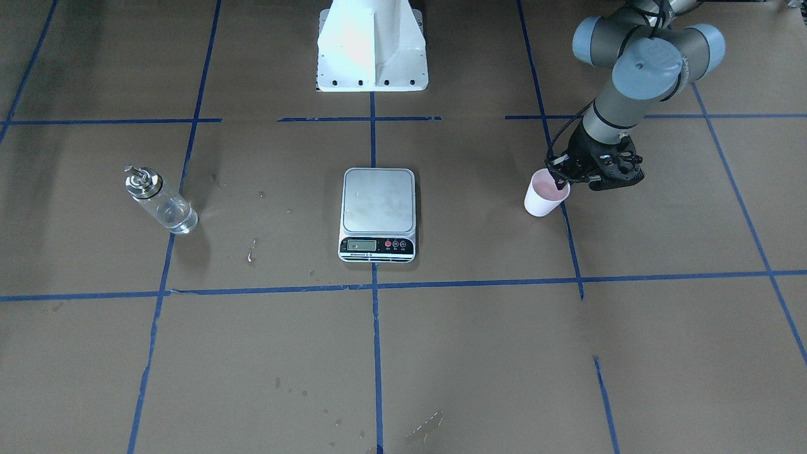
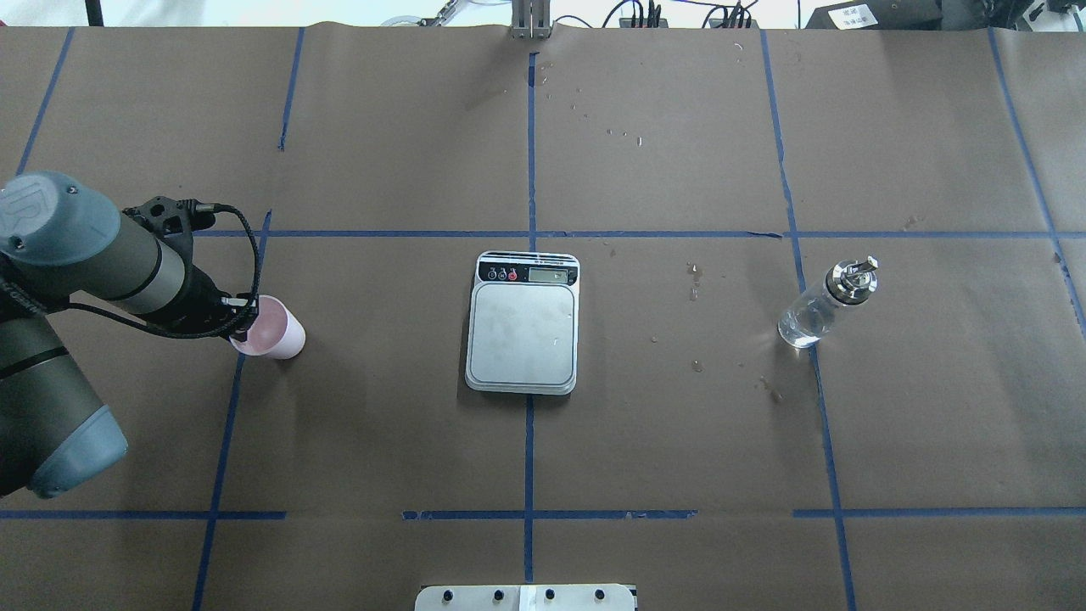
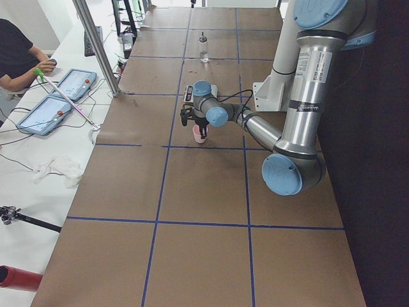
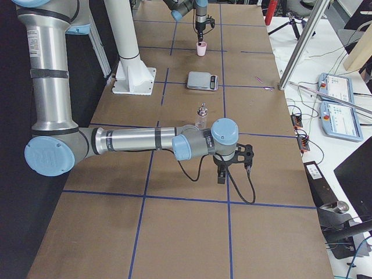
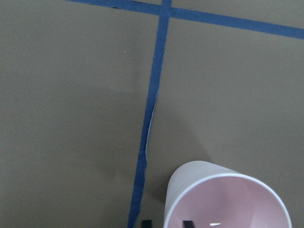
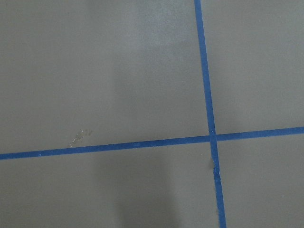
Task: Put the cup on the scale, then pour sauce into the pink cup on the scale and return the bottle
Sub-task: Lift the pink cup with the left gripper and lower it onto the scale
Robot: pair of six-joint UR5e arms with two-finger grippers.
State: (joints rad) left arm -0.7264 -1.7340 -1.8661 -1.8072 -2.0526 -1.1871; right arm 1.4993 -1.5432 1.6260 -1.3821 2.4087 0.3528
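Note:
The pale pink cup (image 1: 543, 197) (image 2: 273, 333) stands on the brown paper at my left side, apart from the scale (image 1: 378, 211) (image 2: 523, 327) at the table's middle. My left gripper (image 1: 560, 181) (image 2: 242, 327) is at the cup's rim. In the left wrist view one fingertip (image 5: 189, 223) sits inside the cup (image 5: 223, 199) and the other outside, with a gap to the wall, and the gripper is closing. The bottle (image 1: 159, 200) (image 2: 826, 304) stands at my right side, its clear sauce barely visible. My right gripper (image 4: 224, 174) hangs over bare paper; it is open.
The robot's white base (image 1: 372, 47) stands behind the scale. Blue tape lines (image 2: 529, 441) cross the brown paper. Small wet spots (image 2: 696, 293) lie between the scale and the bottle. A person sits at a side table with tablets (image 3: 61, 96).

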